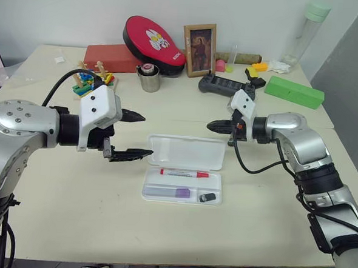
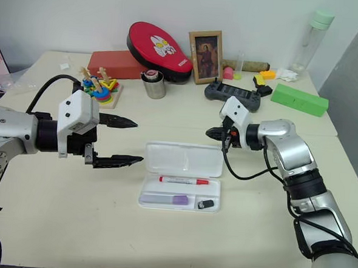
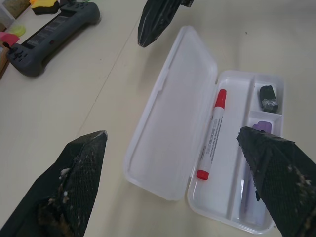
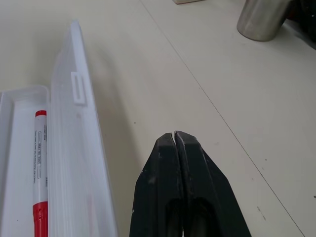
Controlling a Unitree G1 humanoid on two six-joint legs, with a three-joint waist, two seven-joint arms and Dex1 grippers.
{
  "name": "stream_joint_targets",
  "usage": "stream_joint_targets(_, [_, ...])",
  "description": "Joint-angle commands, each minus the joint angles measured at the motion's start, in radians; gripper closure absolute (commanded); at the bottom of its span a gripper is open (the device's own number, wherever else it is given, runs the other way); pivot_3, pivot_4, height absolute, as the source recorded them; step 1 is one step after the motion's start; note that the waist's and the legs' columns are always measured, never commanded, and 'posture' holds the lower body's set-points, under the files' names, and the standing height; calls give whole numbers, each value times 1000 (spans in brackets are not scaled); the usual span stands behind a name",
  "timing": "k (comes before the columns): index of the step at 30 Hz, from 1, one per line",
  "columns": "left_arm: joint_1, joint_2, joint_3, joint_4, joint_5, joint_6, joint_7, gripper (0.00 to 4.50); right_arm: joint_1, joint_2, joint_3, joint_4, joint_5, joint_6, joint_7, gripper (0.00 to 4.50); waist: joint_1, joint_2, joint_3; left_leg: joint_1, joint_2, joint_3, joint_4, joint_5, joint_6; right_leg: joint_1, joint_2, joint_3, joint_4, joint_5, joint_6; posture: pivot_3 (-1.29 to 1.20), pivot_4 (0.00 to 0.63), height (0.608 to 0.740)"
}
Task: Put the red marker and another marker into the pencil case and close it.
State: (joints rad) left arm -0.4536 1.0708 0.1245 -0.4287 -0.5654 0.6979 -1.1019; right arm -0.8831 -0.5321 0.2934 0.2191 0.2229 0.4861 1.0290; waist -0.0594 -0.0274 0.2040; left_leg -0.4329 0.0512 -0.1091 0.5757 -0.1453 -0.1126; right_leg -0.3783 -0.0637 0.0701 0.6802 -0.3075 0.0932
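Hiding part of the lilac marker (image 3: 256,197): left fingers (image 3: 276,182).

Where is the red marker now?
The red marker lies inside the open pencil case at the table's middle, in its far compartment, beside the lilac-capped marker.

The white pencil case (image 1: 185,169) lies open, lid flat behind its tray. Inside, the red marker (image 1: 184,173) lies lengthwise; the lilac-capped marker (image 1: 168,193) lies in the front compartment.
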Motion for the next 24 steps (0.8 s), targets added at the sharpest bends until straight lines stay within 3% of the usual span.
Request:
stream_joint_targets(1, [1,9,48,-32,-13,2,23,0,-31,-10,7,32,-15,-53,90,4478,1,0,0,0,0,0,0,0,0,0,0,0,0,0,0,0,150,740])
stream_joint_targets(14, [-16,-2,35,-39,-31,6,68,0,-1,-36,1,-45,-2,-59,261,4478,1,0,0,0,0,0,0,0,0,0,0,0,0,0,0,0,150,740])
stream_joint_targets(24, [-30,-26,33,-23,-18,-14,104,0,140,-82,76,-320,4,22,309,4478,3,0,0,0,0,0,0,0,0,0,0,0,0,0,0,0,150,740])
